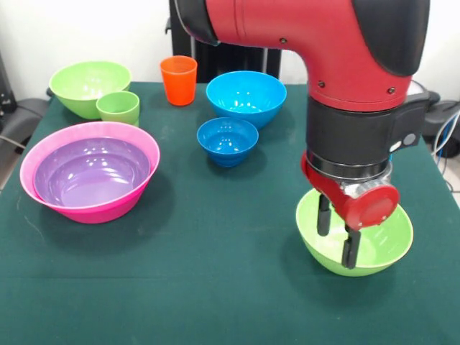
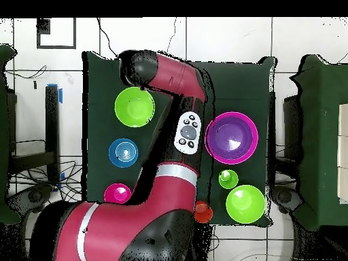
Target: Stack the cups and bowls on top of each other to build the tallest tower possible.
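Note:
My gripper [image 1: 338,236] hangs over the lime green bowl [image 1: 374,248] at the table's front right. It is open, with both black fingers [image 1: 325,215] above the bowl and nothing visibly pinched. The purple bowl [image 1: 92,171] sits nested in the large pink bowl [image 1: 136,198] at the left, as the overhead view also shows for the pink bowl [image 2: 211,139]. Behind them stand a second lime green bowl [image 1: 83,83], the light green cup [image 1: 118,108] and the orange cup [image 1: 178,79]. A large blue bowl [image 1: 246,97] and a small blue bowl [image 1: 228,140] sit mid-table.
From above, another blue bowl [image 2: 123,153] and a small reddish-pink bowl [image 2: 117,194] lie beside the arm, hidden behind it in the front view. The arm [image 2: 170,81] spans the table's middle. Dark chairs and cables surround the green table [image 1: 215,287].

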`<action>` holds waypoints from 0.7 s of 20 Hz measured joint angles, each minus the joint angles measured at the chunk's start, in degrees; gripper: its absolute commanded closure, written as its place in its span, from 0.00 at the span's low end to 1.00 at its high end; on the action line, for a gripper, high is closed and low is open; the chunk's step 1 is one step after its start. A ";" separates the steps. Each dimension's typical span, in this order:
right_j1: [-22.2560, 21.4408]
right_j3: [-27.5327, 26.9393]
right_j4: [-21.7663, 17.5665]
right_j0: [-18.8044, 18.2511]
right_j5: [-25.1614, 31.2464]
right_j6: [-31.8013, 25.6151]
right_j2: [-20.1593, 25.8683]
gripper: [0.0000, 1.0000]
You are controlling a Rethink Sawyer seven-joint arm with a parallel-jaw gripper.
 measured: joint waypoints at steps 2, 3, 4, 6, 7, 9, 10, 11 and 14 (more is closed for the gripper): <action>0.01 -0.01 -0.37 0.14 0.00 0.00 0.26 0.00; 0.09 -0.02 -0.64 0.30 -0.01 0.00 0.39 0.00; 0.20 -0.04 -0.79 0.41 0.00 0.00 0.41 0.00; 0.62 -0.22 -1.19 0.75 0.00 0.00 0.41 0.00; 0.91 -0.34 -1.25 0.94 0.00 0.00 0.41 0.00; 1.48 -0.60 -1.36 1.34 0.00 0.00 0.42 0.00; 1.76 -0.73 -1.42 1.54 0.00 0.00 0.42 0.00; 2.52 -1.10 -1.43 2.00 -0.01 0.00 0.34 0.00; 3.57 -1.91 -1.43 2.63 0.00 0.00 0.02 0.00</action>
